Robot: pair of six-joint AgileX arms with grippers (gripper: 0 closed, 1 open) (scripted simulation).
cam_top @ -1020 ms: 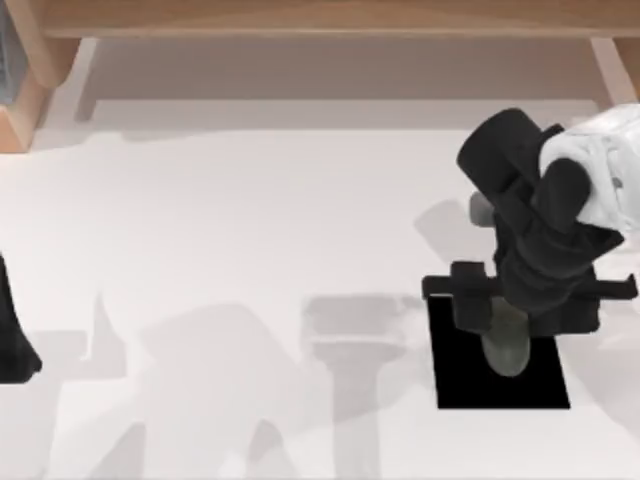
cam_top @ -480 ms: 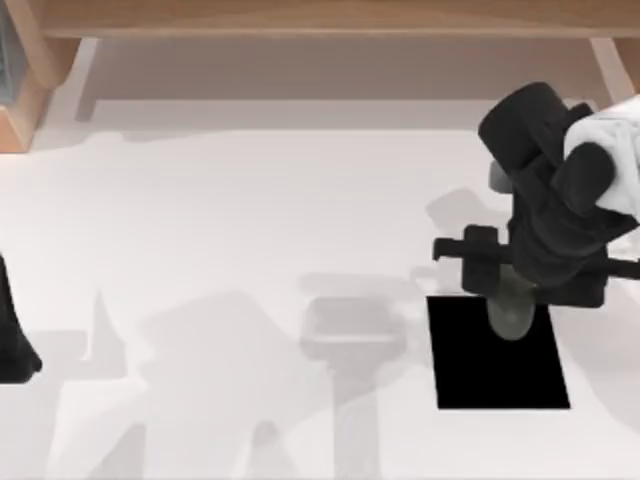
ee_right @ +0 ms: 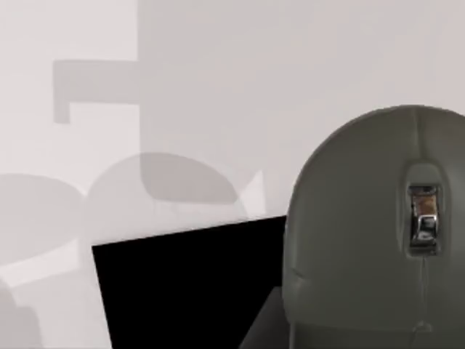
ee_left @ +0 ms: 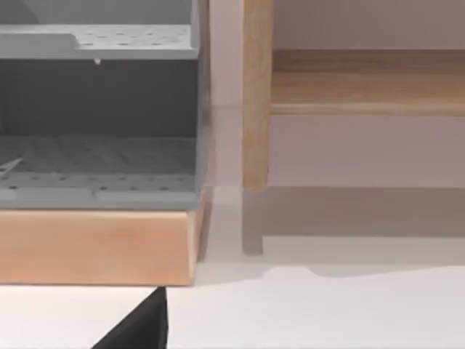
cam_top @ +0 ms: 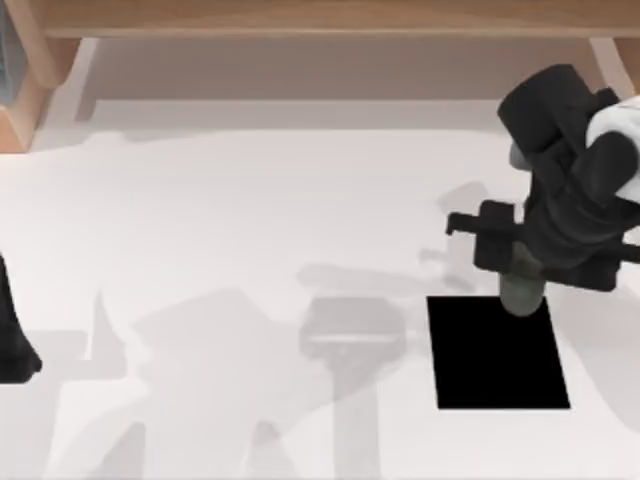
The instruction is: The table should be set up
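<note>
The white table carries a black rectangular pad at the front right. My right gripper hangs over the pad's far edge, shut on a grey computer mouse that sticks out below the black wrist. The mouse looms close in the right wrist view, scroll wheel showing, with the pad beneath and beside it. My left arm stays parked at the table's left edge.
A wooden frame runs along the back of the table. A grey perforated rack on a wooden base and a wooden post stand at the back left. Open tabletop lies left of the pad.
My right gripper has carried the mouse from over the pad's middle toward the back and slightly right, to the pad's far edge. The left arm has not moved.
</note>
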